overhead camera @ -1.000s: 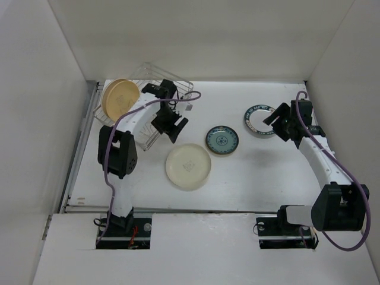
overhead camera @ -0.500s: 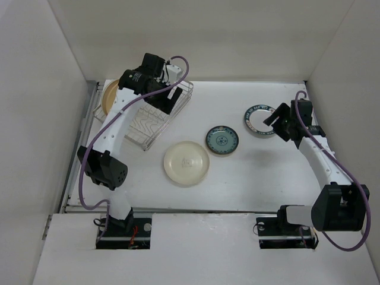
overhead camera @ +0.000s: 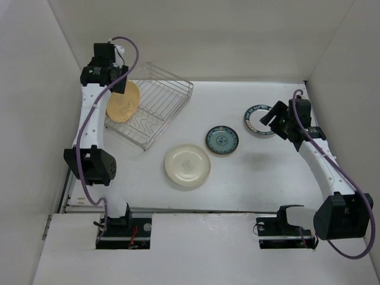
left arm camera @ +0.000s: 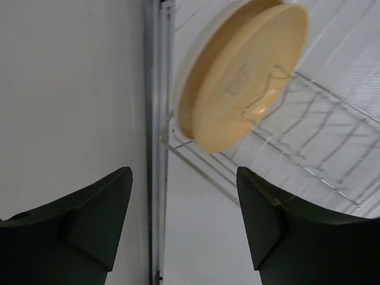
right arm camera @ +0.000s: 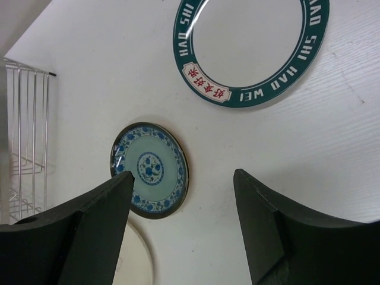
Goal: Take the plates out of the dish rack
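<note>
both jaws stood released; left jaws needed to straddle the tan plate (overhead camera: 123, 102) squarely, nine o'clock in the dish rack (overhead camera: 169, 90).

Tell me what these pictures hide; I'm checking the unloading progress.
Top view: the left tool covers the far edge of the round tan plate in the silver wire dish rack.
Top view: the right tool overlaps the white, green-rimmed plate.
Right wrist view: the round cream plate is cut off by the bottom edge.

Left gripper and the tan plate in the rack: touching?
Apart. Left wrist view shows the left gripper, jaws open, short of the tan plate, clear gap between.
</note>
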### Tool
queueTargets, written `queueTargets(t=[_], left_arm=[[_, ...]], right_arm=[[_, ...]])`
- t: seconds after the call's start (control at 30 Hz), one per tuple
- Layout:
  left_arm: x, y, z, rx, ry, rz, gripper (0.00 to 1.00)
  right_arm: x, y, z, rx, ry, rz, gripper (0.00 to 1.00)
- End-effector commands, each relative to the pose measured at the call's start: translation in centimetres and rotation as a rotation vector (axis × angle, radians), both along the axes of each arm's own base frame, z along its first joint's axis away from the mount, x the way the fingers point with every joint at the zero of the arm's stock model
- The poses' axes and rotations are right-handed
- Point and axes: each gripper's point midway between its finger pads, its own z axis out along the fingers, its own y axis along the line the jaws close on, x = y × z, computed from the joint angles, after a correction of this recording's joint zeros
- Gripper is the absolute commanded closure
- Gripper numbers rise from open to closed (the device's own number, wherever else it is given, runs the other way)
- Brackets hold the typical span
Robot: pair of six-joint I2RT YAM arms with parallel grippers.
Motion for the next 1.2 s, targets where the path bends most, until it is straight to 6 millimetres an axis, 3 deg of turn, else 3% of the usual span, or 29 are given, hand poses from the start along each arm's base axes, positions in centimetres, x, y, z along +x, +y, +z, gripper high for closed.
queueTargets(t=[0.0,0.03,0.13,0.27,0.37,0.53,0.97,1.17], left_arm=[[0.3,2.8,1.5,-0.014,-0.043,0.037,0.33],[0.6,3.6,0.7,-0.019,-0.03,0.038,0.35],[1.3,3.1,-1.3,-0.031,0.023,-0.027,0.48],[2.8,3.3,-2.2,-0.044,0.034,-0.045,0.69],[3.4,3.2,-3.9,-0.07,0.072,-0.058,0.69],[4.2,2.5,-5.1,-0.093,0.107,-0.104,0.58],[5.8,4.4,-6.6,-0.03,0.115,-0.056,0.58],[6.6,5.5,-8.5,0.001,0.145,-0.039,0.68]], right_arm=[[0.5,0.9,2.6,-0.013,-0.073,0.04,0.26],[0.5,0.9,2.6,-0.013,-0.073,0.04,0.26],[0.8,1.3,2.1,-0.013,-0.062,0.05,0.26],[1.0,1.3,2.2,-0.013,-0.061,0.05,0.26],[1.2,1.3,2.6,-0.012,-0.072,0.05,0.26],[1.0,1.1,1.8,-0.02,-0.053,0.041,0.26],[1.2,0.9,0.7,-0.034,-0.025,0.039,0.26],[1.2,0.9,0.7,-0.034,-0.025,0.039,0.26]])
